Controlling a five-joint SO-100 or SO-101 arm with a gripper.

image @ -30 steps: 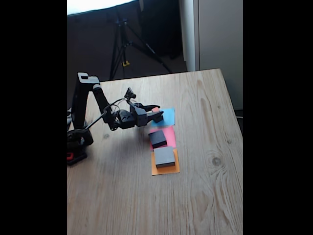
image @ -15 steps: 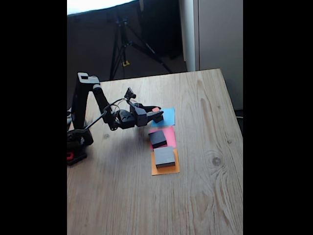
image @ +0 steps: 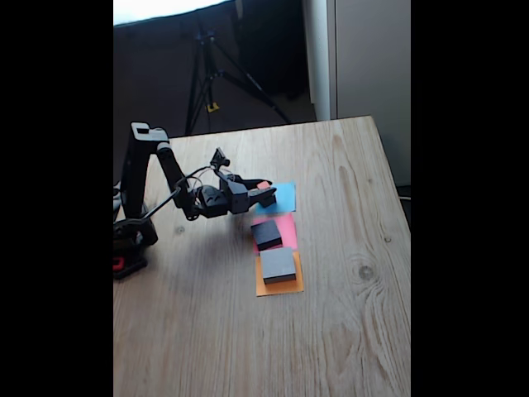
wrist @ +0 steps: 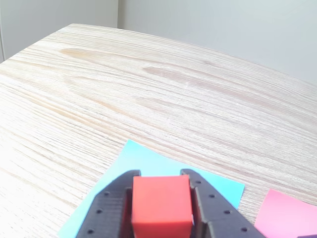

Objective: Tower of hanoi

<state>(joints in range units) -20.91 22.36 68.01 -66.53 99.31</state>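
In the fixed view we list, left to right: arm base (image: 131, 240); gripper (image: 263, 193), jaws closed on the red cube (wrist: 161, 207) above the blue paper square (wrist: 148, 166); pink square (wrist: 290, 213). Risk, we judge: an off-centre release could tumble the cube off the blue.

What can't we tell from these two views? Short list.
- Whether the red cube touches the blue paper or is lifted: the wrist view's bottom edge cuts it off; in the fixed view it is too small.
- How many blocks are stacked on the pink paper and orange paper: the fixed view is too coarse.
- Gripper fingertips: hidden beside the cube in the wrist view.
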